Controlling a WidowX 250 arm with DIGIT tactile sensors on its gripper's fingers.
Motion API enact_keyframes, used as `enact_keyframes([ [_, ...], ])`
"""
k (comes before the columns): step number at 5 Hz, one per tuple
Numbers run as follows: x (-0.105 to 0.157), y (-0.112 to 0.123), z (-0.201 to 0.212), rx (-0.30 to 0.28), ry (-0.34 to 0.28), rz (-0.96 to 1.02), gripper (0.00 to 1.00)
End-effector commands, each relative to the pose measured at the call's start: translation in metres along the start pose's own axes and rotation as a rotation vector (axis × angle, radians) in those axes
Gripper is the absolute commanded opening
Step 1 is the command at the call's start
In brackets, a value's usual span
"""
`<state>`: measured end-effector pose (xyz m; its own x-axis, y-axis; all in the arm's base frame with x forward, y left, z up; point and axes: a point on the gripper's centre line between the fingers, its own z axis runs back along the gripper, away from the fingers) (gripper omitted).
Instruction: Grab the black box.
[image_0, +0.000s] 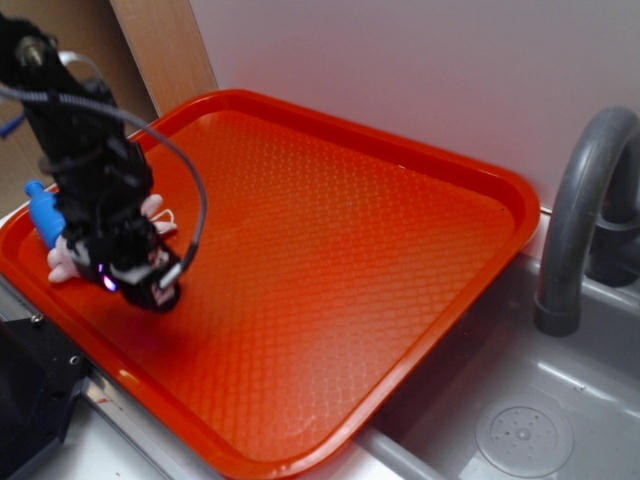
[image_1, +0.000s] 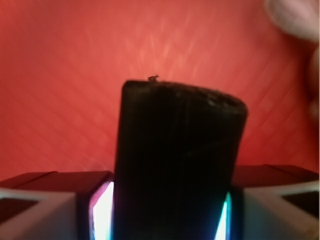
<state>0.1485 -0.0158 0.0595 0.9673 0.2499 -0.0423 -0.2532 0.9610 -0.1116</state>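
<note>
Exterior view: my black gripper, trailing a grey cable and showing a small violet light, hangs low over the near-left part of the wide orange plastic tray with a waffle-textured floor. A small matte black box sits at my fingertips, just at the tray's surface; whether it touches the floor I cannot tell. Just behind my arm lies a pink plush toy, mostly hidden, and beside it, at the tray's left rim, stands a blue plastic piece. To the right of the tray is a grey sink basin with a round drain, with a curved grey faucet rising at its far side against the white wall.

Wrist view: the black box fills the middle of the frame, upright between my two fingers, its rounded top edge pointing away from me. My fingers press against both its sides, lit strips glowing white on the left and teal on the right where pad meets block, so I am pinching it. Blurred orange tray spreads behind, and a pale pink blur shows at the upper right corner.
</note>
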Motion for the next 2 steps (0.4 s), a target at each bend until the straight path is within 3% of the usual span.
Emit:
enact_keyframes([
  [1, 0.042, -0.010, 0.094, 0.136, -0.143, -0.091, 0.00],
  [2, 0.052, -0.011, 0.144, 0.170, -0.134, -0.176, 0.00],
])
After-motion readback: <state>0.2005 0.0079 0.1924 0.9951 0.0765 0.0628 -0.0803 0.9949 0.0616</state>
